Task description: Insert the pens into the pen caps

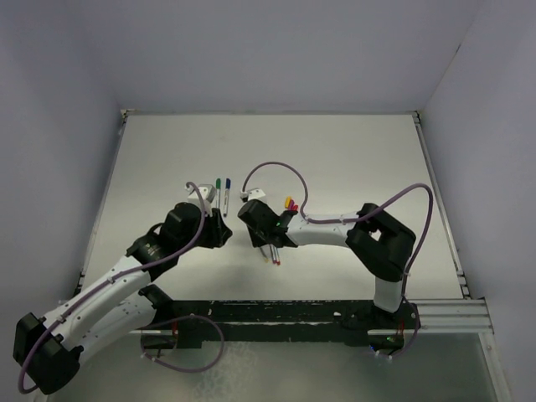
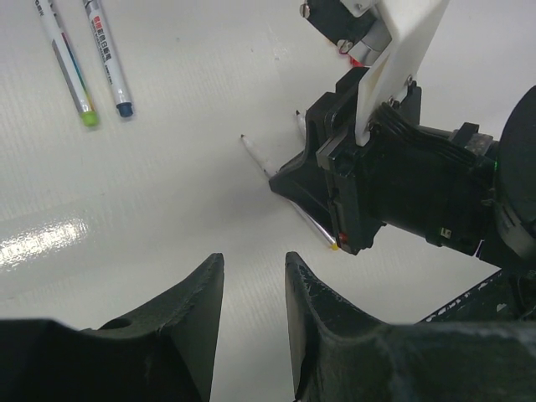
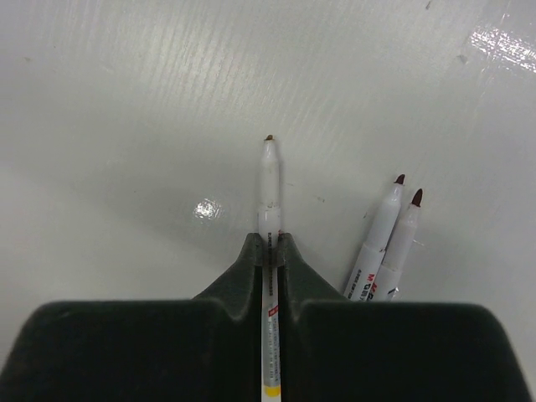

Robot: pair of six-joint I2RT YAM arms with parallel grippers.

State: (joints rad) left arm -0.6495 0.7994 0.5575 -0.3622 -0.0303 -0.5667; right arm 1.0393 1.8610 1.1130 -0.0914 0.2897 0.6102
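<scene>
While thin and light, the yellow-ended pen (image 3: 269,180) is stiff, smooth plastic that is likely to slip or pivot, so it is best gripped mid-barrel.

- **Location:** clamped between the shut jaws of the right claw (image 3: 270,243), bare tip jutting ahead.
- **Just right of that claw:** two uncapped pens (image 3: 381,230), side by side on the table (image 3: 126,126).
- **Opposite:** left claw (image 2: 254,280), partly open, holding nothing.
- **Ahead of it, to its left:** green-ended pen (image 2: 71,75) and blue-ended pen (image 2: 110,67).
</scene>
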